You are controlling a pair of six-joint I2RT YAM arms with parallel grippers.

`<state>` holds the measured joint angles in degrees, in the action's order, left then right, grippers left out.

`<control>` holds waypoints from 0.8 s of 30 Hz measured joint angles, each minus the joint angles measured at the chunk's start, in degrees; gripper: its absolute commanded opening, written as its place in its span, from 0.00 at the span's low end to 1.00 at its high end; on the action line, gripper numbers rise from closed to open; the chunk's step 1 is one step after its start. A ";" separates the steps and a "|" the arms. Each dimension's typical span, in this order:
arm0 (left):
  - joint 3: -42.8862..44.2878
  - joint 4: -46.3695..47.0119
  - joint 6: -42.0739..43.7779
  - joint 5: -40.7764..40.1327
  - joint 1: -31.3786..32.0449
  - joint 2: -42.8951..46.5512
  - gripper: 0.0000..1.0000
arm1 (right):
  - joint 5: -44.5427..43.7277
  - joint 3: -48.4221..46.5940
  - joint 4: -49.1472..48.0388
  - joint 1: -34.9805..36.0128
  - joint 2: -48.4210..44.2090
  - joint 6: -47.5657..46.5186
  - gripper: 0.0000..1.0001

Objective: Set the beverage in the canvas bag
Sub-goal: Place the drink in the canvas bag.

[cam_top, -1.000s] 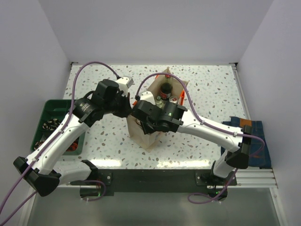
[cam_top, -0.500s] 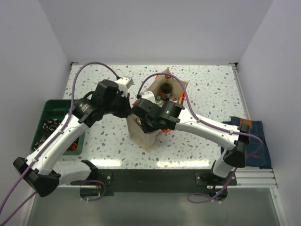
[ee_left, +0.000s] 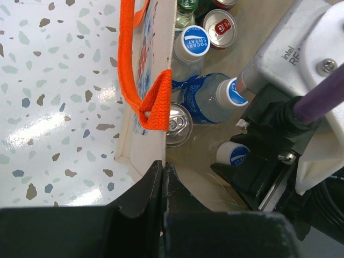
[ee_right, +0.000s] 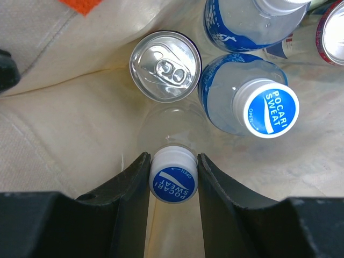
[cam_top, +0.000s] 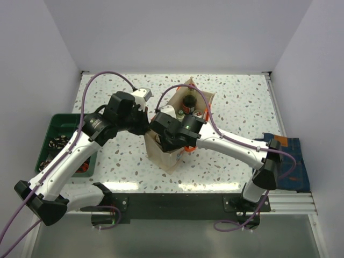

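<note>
The right gripper (ee_right: 173, 158) is down inside the canvas bag (ee_right: 64, 134), its two black fingers clamped on the blue-and-white cap of a clear plastic bottle (ee_right: 173, 183) that stands upright in there. Just beside it in the same bag stand a silver can (ee_right: 165, 65) with a ring-pull top, other bottles (ee_right: 242, 102) of clear plastic with blue labels and round blue caps, and a red-topped can (ee_left: 220, 28). The left gripper (ee_left: 162, 172) is closed, pinching the bag's beige cloth rim below an orange strap (ee_left: 127, 64) of woven webbing, and the boxy bag sits on a glossy speckled table (ee_left: 59, 80).
</note>
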<state>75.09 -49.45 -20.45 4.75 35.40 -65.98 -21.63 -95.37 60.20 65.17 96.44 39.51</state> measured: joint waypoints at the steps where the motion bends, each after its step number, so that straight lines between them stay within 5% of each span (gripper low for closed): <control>1: 0.00 0.00 0.00 0.00 0.00 0.00 0.00 | 0.11 0.00 0.00 -0.11 0.09 0.04 0.00; 8: -0.02 0.00 0.02 -0.09 -0.02 0.09 0.00 | 0.13 0.02 -0.50 -0.37 0.37 0.24 0.01; 18: -0.96 0.98 0.00 -0.02 -0.02 1.44 0.17 | 0.09 0.02 -0.59 -0.37 0.37 0.39 0.45; 24: -0.72 2.82 -0.02 0.33 -0.02 5.29 0.26 | 0.09 0.02 -0.59 -0.66 0.37 0.17 0.56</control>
<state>74.37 -46.63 -20.47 5.08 35.38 -60.69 -21.54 -95.35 59.61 64.51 96.82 39.68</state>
